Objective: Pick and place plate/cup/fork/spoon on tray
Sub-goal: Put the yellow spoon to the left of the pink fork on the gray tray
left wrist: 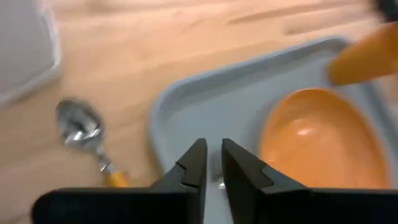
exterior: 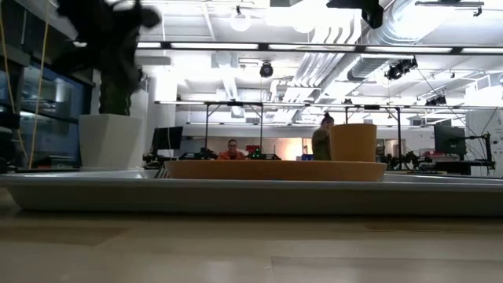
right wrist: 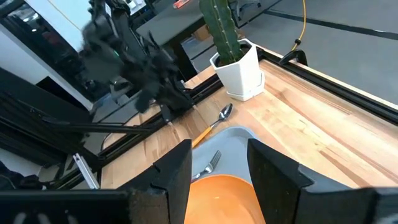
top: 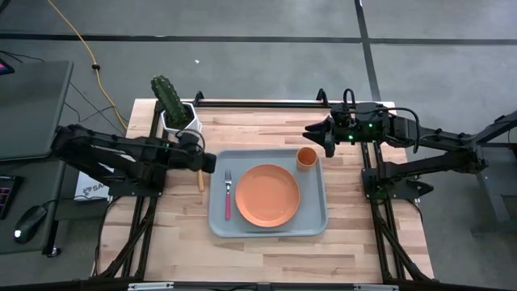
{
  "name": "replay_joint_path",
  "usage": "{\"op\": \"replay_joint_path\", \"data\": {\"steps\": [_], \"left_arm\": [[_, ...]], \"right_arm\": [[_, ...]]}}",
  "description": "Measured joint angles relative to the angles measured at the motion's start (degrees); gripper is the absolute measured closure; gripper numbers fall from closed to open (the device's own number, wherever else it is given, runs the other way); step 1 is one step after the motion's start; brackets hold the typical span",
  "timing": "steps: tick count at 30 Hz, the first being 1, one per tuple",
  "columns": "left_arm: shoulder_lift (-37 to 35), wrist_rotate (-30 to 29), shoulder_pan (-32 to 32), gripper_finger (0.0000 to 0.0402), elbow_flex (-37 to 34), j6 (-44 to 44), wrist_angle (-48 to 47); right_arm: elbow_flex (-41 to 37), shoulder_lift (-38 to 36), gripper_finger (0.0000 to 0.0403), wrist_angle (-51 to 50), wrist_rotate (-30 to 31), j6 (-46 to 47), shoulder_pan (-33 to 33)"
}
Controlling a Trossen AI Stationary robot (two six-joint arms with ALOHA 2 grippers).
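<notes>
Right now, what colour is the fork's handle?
Pink. The fork lies on the tray; the high view shows it best.

- Pale wooden plank counter [top: 266, 250], framed by dark rails.
- Blue-grey tray [top: 315, 222] flat at its middle, between the two claws, nearer the left claw [top: 212, 164].
- Spoon [top: 200, 179] on bare wood just beside the tray's edge, right under the left claw.
- White pot with cactus [top: 174, 113] at the far corner, behind the left claw, well apart from the right claw [top: 317, 133].
</notes>
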Motion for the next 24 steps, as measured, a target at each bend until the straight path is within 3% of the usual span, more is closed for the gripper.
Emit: {"op": "replay_joint_path", "data": {"steps": [10,15,24], "left_arm": [[1.1,4.3,-1.8,0.024,-16.5,-24.8,1.1],[1.5,4.6,-1.1,0.0206,-19.2,-27.2,5.5],[10.3,7.2,2.8,0.0202,-19.3,-25.8,7.6]], "right_arm": [[0.0,0.0,0.0256,0.0,3.2,0.0,0.0],[0.0,0.0,0.0256,0.0,5.3,0.0,0.0],[0.0,0.0,0.0256,0.0,5.5,0.0,0.0]]}}
